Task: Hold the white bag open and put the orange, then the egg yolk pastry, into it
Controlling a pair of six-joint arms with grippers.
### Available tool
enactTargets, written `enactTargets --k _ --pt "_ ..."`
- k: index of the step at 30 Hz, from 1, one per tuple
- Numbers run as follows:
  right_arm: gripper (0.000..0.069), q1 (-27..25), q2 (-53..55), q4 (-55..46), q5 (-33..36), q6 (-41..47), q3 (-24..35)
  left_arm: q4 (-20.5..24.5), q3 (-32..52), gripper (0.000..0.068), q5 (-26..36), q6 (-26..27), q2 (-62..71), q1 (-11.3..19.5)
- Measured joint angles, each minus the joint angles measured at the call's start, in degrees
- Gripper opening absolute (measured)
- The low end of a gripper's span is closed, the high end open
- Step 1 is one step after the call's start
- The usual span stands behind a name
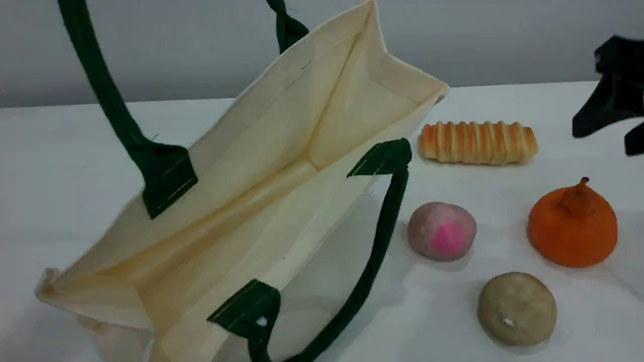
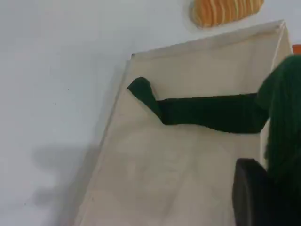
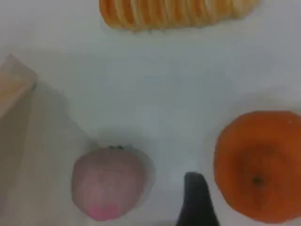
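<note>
The white bag (image 1: pixel 282 151) stands at the left of the table with its mouth wide open, hanging from its far dark green handle (image 1: pixel 108 100), which runs up out of the scene view. In the left wrist view that green strap (image 2: pixel 282 113) lies over my left fingertip (image 2: pixel 249 193), shut on it above the bag (image 2: pixel 188 155). The orange (image 1: pixel 572 226) sits at the right, and the egg yolk pastry (image 1: pixel 516 307) lies in front of it. My right gripper (image 1: pixel 604 141) hovers open and empty above the orange (image 3: pixel 261 165), its fingertip (image 3: pixel 195 200) just left of the fruit in the right wrist view.
A striped long bread roll (image 1: pixel 477 142) lies behind the food items. A greyish-pink ball (image 1: pixel 441 230) sits between the bag and the orange. The bag's near handle (image 1: pixel 375 251) droops down over its front wall. A corner of the bag (image 3: pixel 14 84) shows in the right wrist view.
</note>
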Motion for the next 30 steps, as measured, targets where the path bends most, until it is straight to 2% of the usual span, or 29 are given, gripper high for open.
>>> enactTargets --k 7,17,22,30 --pt "0.0445 0.0 5.0 3.1 -3.0 -2.8 -0.2 0.0 0.0 0.0065 -0.1 0.0 0.0 0.0" --pt "0.0445 0.0 10.7 15.4 -4.3 -15.8 -2.6 0.0 0.0 0.0065 -0.1 0.0 0.1 0.0" --pt "0.0445 0.0 14.3 16.3 -6.6 -16.4 -3.0 0.0 0.0 0.0065 -0.1 0.0 0.1 0.0" --pt "0.044 0.0 19.5 17.2 -3.9 -17.5 -3.7 0.0 0.0 0.0065 -0.1 0.0 0.1 0.0"
